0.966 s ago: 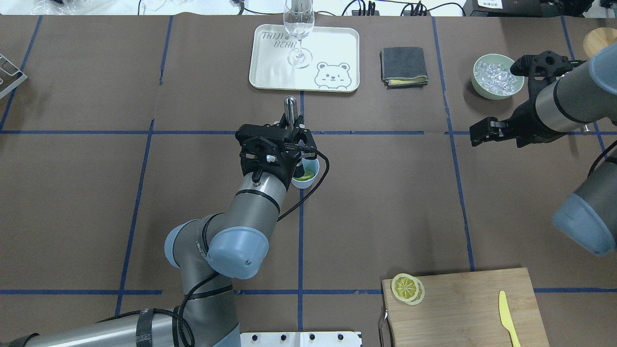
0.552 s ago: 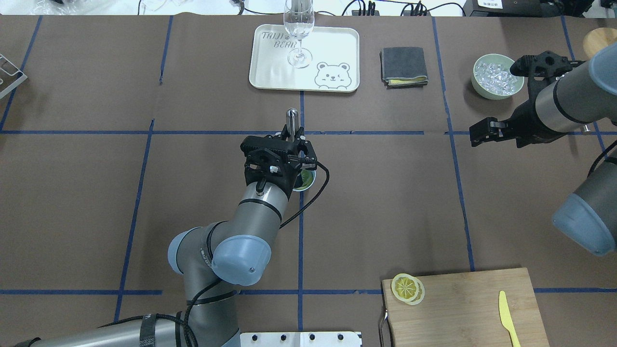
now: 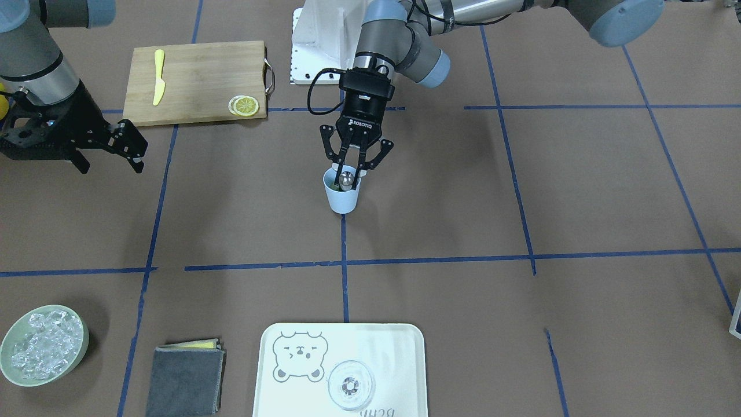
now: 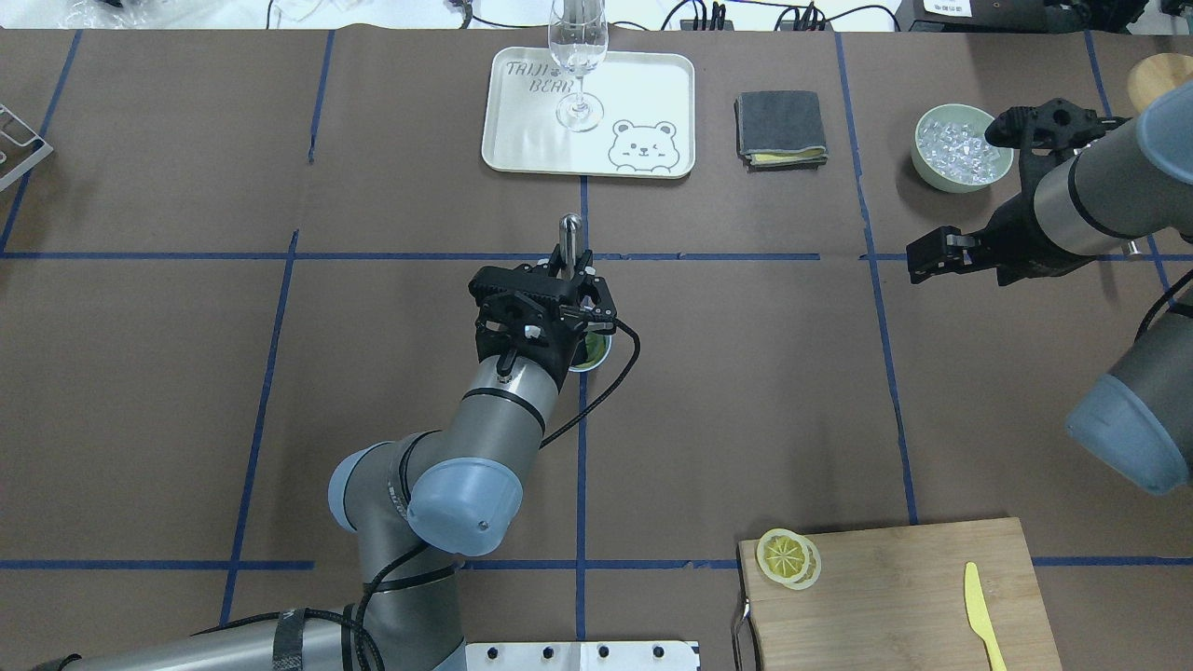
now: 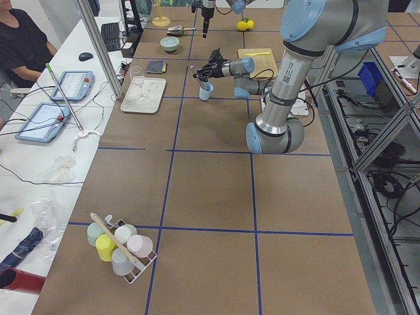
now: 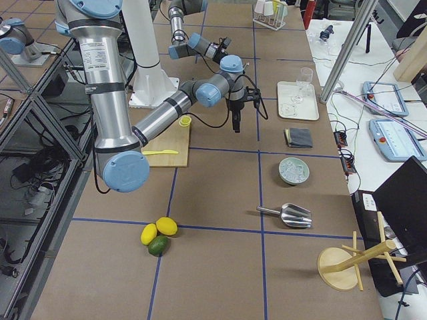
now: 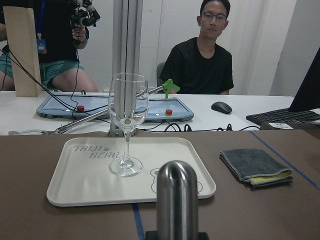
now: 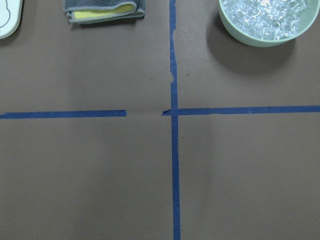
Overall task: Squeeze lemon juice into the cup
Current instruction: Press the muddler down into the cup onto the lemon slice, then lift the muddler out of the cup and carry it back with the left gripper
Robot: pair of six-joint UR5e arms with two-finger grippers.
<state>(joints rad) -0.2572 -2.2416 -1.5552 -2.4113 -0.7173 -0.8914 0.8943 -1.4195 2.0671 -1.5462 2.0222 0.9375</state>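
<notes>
The light-blue cup (image 3: 343, 200) stands mid-table; in the overhead view only its rim (image 4: 601, 351) shows beside the wrist. A bit of yellow-green lemon (image 4: 593, 350) shows inside it. My left gripper (image 3: 347, 171) points forward over the cup's mouth, shut on a metal muddler (image 3: 346, 179) whose round end sticks up from the fingers. The muddler's shaft also shows in the overhead view (image 4: 569, 235) and in the left wrist view (image 7: 176, 200). More lemon slices (image 4: 788, 557) lie on the cutting board's corner. My right gripper (image 3: 132, 149) is open and empty, far from the cup.
The wooden cutting board (image 4: 895, 596) with a yellow plastic knife (image 4: 980, 615) is at the near right. A white tray (image 4: 643, 93) with a clear glass (image 4: 578, 56), a folded grey cloth (image 4: 781, 128) and a green bowl of ice (image 4: 960, 149) stand along the far side.
My left gripper has moved a little toward the robot and over the cup with the muddler, so the cup is now mostly hidden in the overhead view. The right arm has not moved.
</notes>
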